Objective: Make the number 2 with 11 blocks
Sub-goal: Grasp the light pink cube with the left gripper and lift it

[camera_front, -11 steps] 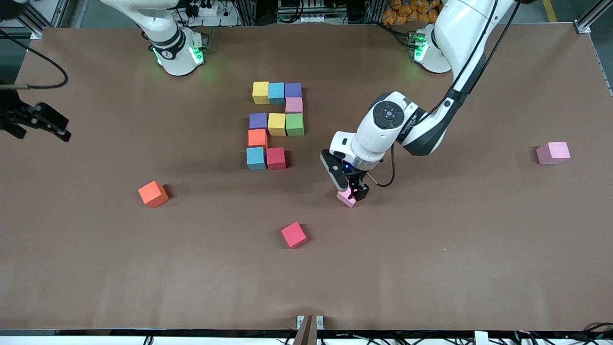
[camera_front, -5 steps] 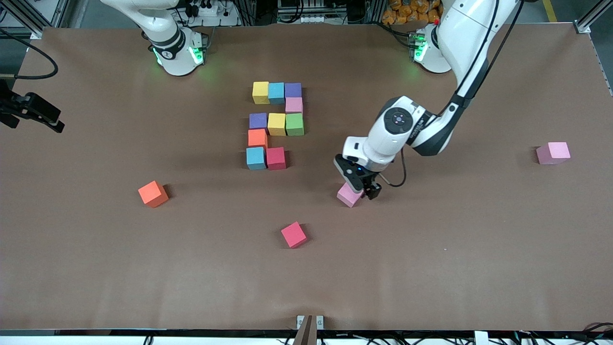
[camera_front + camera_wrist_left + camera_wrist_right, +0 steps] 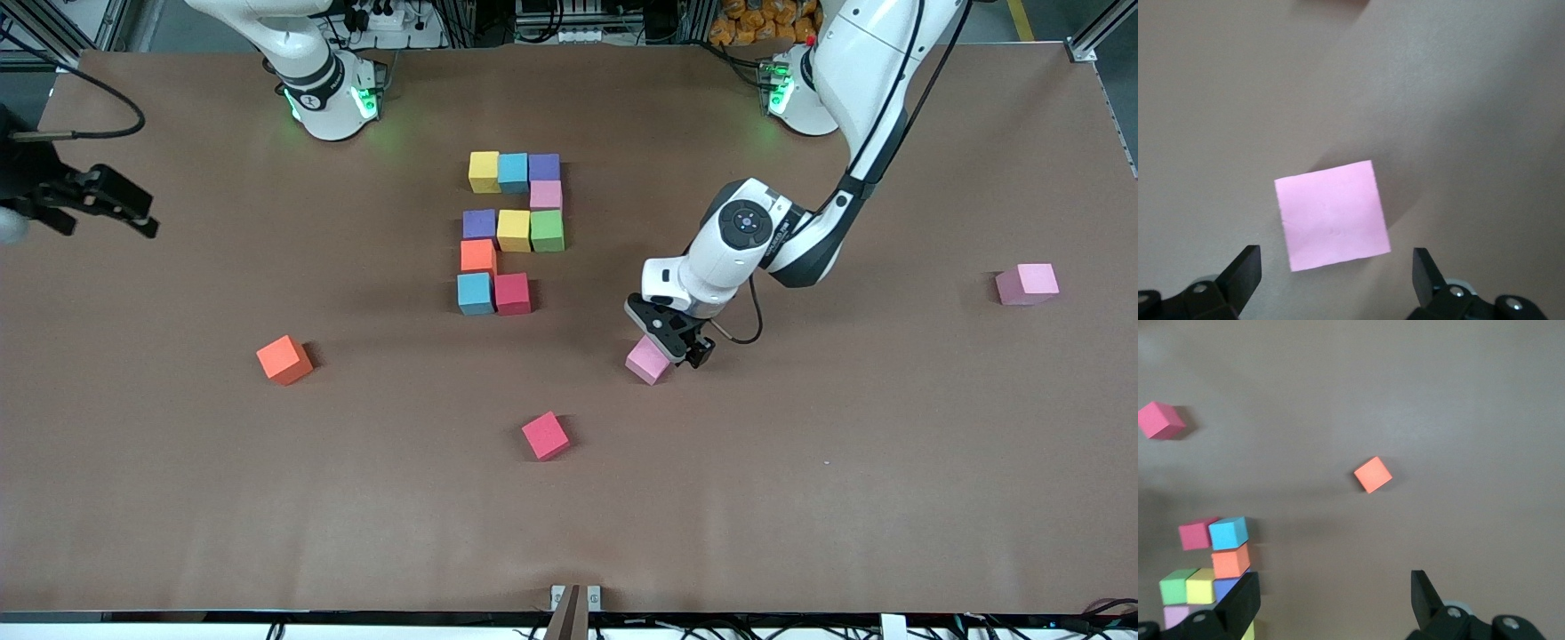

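The number 2 lies mid-table as several touching blocks; its bottom row is a light blue block and a red one. My left gripper hangs open just above the table beside a loose pink block. In the left wrist view that pink block lies flat just ahead of the open left gripper, not between the fingers. My right gripper is open in the air at the right arm's end of the table. The right wrist view shows the open right gripper holding nothing.
Loose blocks lie around the digit: an orange one toward the right arm's end, a red one nearer the camera, a second pink one at the left arm's end. The right wrist view shows the orange block and the red block.
My left gripper has drawn back off the pink block toward the left arm's base, uncovering it; the block stays put. My right gripper has shifted a little at the table's end.
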Action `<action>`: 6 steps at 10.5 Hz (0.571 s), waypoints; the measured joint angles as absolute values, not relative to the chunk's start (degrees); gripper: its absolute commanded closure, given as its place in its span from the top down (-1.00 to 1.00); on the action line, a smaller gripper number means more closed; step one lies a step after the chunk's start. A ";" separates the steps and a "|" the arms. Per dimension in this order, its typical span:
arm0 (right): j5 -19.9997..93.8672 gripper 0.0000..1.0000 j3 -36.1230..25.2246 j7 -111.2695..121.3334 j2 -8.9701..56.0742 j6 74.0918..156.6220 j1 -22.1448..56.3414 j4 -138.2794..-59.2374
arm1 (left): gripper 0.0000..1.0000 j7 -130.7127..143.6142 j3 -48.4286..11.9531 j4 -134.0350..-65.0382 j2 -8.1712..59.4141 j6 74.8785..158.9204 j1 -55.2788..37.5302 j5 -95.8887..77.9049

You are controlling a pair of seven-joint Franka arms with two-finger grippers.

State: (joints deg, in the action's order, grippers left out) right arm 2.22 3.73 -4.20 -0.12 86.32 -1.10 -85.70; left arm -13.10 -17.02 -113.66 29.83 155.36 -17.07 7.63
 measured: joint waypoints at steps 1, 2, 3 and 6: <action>2.70 1.00 3.58 -3.68 -0.14 86.26 -1.12 -85.70 | 1.00 -12.23 -16.85 -113.52 29.89 155.36 -17.40 7.62; 2.72 1.00 3.55 -3.54 -0.12 86.42 -1.12 -85.70 | 1.00 -12.10 -16.42 -113.16 30.03 155.36 -17.86 7.62; 2.72 1.00 3.52 -3.47 -0.09 86.69 -1.12 -85.70 | 1.00 -12.10 -15.45 -112.80 30.17 155.36 -18.61 7.62; 2.72 1.00 3.44 -3.20 0.35 87.54 -1.12 -85.70 | 1.00 -12.10 -13.93 -110.90 31.21 155.37 -19.97 7.62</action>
State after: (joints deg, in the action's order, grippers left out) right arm 2.72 3.44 -3.20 0.35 87.54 -1.12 -85.70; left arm -12.10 -13.93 -110.90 31.21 155.37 -19.97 7.62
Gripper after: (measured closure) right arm 0.000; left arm 0.000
